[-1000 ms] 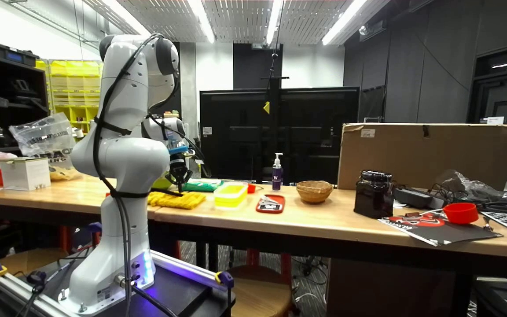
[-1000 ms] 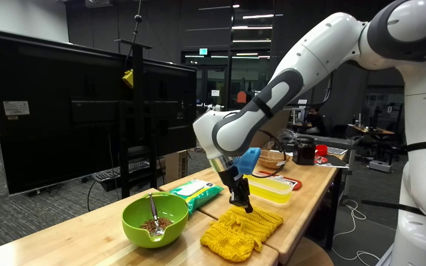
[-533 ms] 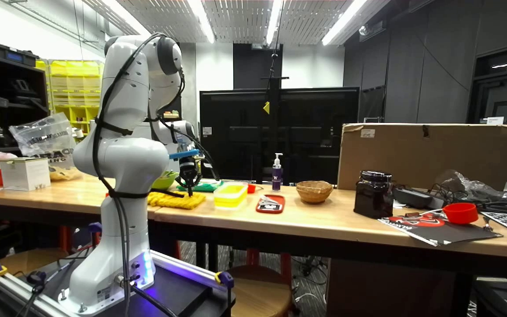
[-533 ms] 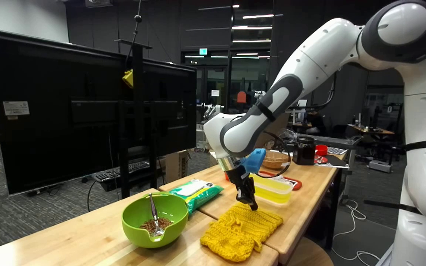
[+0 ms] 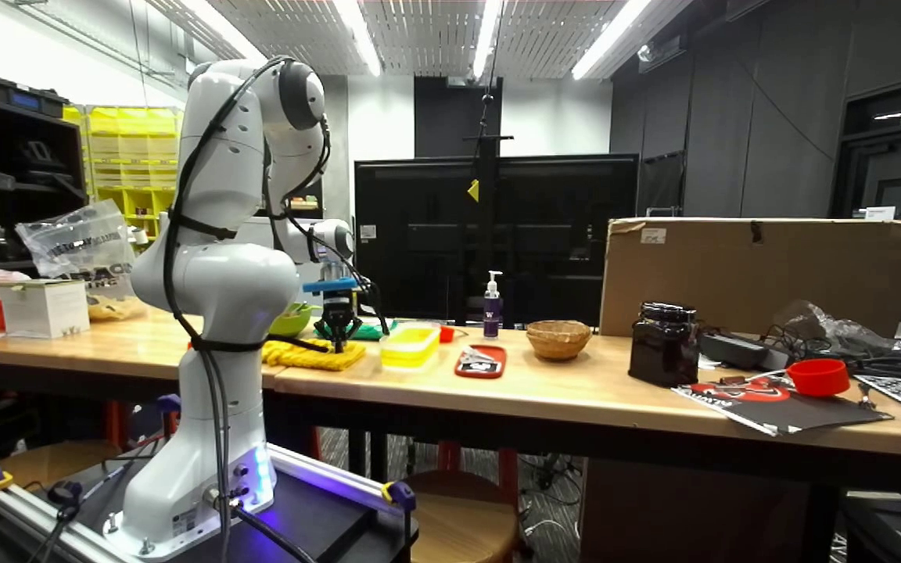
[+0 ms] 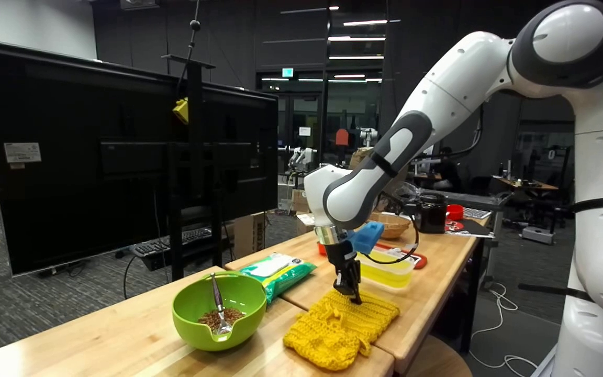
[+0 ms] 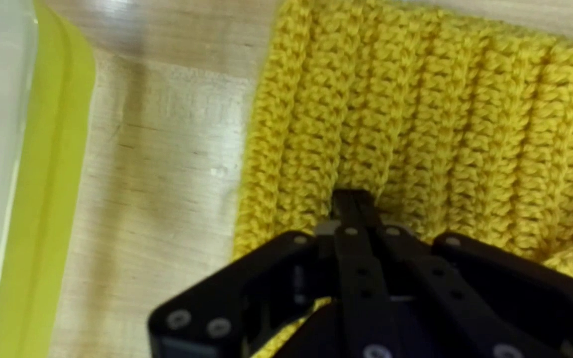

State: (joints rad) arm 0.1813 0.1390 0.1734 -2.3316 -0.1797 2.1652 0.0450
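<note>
Yellow knitted cloth [image 6: 341, 331] on the tabletop [image 6: 123, 335], beneath the jaws, a yellow container [image 6: 385, 273] beside its edge — jaws closed together, fingertips [image 7: 344, 209] at or barely above the ribbing near that edge, any pinched yarn indiscernible.

The yellow cloth [image 7: 426, 119] is a rough, ribbed knit with a matt surface. The table [image 6: 97, 340] is smooth wood with a sheen. The bowl [image 6: 197, 331] looks like glossy plastic, the container [image 6: 389, 277] translucent plastic, the packet [image 6: 291, 273] shiny film; the gripper [image 7: 356, 196] is largely matt with metallic screws [image 7: 179, 318].
</note>
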